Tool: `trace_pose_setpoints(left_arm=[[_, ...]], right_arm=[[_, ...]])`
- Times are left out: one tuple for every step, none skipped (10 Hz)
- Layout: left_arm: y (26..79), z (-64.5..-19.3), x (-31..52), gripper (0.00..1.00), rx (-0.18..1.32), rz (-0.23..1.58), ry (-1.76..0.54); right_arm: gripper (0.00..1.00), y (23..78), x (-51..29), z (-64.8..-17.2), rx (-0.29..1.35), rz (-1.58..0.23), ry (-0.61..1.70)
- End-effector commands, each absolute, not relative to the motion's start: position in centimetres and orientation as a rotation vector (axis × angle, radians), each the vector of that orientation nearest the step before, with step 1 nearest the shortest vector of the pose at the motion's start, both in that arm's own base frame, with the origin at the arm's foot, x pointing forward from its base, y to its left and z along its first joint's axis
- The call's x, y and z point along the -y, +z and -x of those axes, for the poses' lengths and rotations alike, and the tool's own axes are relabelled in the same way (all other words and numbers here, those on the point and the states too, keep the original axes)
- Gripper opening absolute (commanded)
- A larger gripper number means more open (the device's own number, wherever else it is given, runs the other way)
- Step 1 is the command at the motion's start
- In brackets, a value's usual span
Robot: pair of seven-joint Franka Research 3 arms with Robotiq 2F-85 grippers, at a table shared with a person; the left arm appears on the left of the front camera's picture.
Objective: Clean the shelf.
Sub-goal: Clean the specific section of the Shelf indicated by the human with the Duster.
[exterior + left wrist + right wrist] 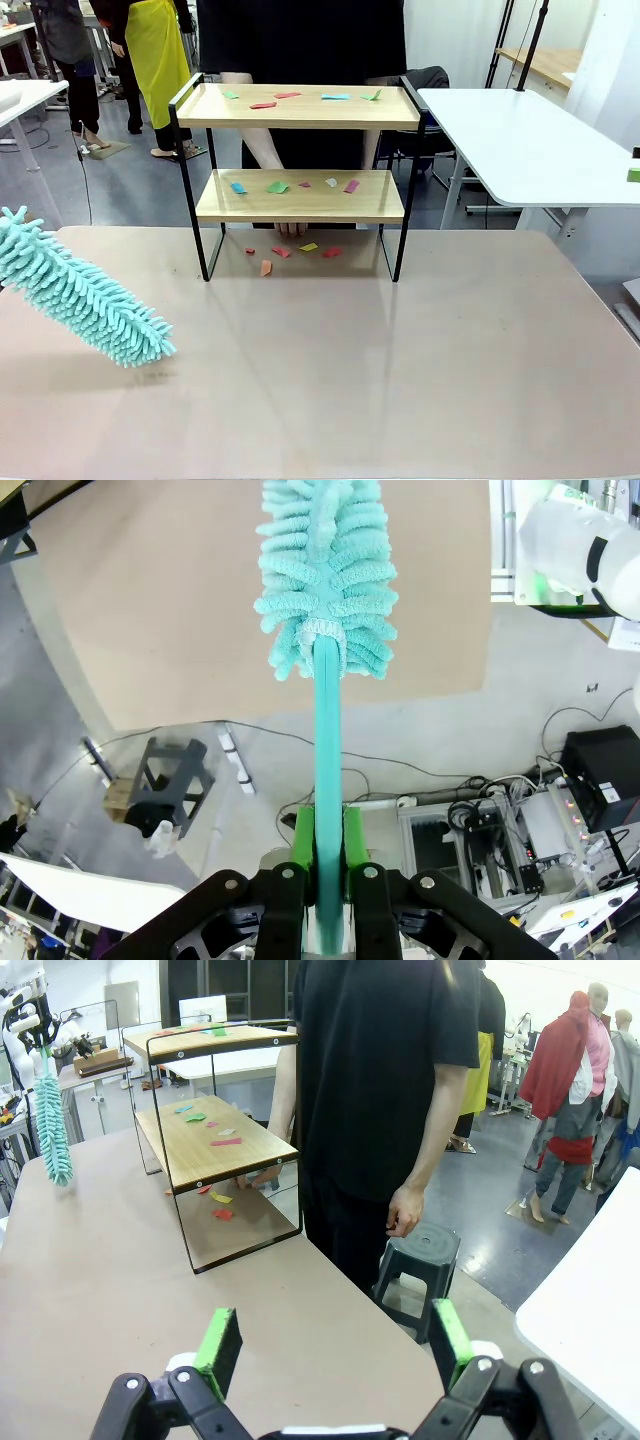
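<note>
Left claw [325, 865] pinches the stiff handle [328, 750] of the soft duster [85, 295], eight o'clock of the seemingly light, tippable shelf [300, 120]; right claw [336, 1340] spread.

Shelf [300, 116]: small two-tier rack, two light wooden boards, thin black metal frame and legs, raised black rail at each end. Upright, all legs on table [330, 350], at 12 o'clock from table centre, near far edge, long side facing the front view. In right wrist view [215, 1150] seen end-on, at 10 o'clock. Both boards littered: top board, coloured paper scraps [263, 104] strewn from 9 to 3 o'clock end; lower board, blue, green, red, pale, pink bits [277, 187]. More scraps [281, 252] on table between legs.
</note>
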State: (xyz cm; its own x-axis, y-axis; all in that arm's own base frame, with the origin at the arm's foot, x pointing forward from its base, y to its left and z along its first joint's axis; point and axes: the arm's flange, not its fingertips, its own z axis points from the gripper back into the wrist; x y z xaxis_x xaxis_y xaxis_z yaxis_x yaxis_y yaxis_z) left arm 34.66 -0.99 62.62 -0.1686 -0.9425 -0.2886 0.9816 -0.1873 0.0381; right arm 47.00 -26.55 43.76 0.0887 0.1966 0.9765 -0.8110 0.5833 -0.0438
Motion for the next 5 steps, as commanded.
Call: trace_pose_setpoints(left_arm=[[62.64,-34.54,0.94,0.13,-0.181,-0.285,-1.749],[62.64,-34.54,0.94,0.13,-0.181,-0.285,-1.749],[62.64,-34.54,0.94,0.13,-0.181,-0.285,-1.749],[62.64,-34.54,0.94,0.13,-0.181,-0.285,-1.749],[62.64,-34.54,0.94,0.13,-0.181,-0.285,-1.749]], right_arm=[[1.0,44.04,26.43,-47.04,1.274,-0.606,0.826],[1.0,44.04,26.43,-47.04,1.274,-0.606,0.826],[1.0,44.04,26.43,-47.04,1.274,-0.606,0.826],[1.0,44.04,26.43,-47.04,1.274,-0.606,0.826],[1.0,44.04,26.43,-47.04,1.274,-0.606,0.826]])
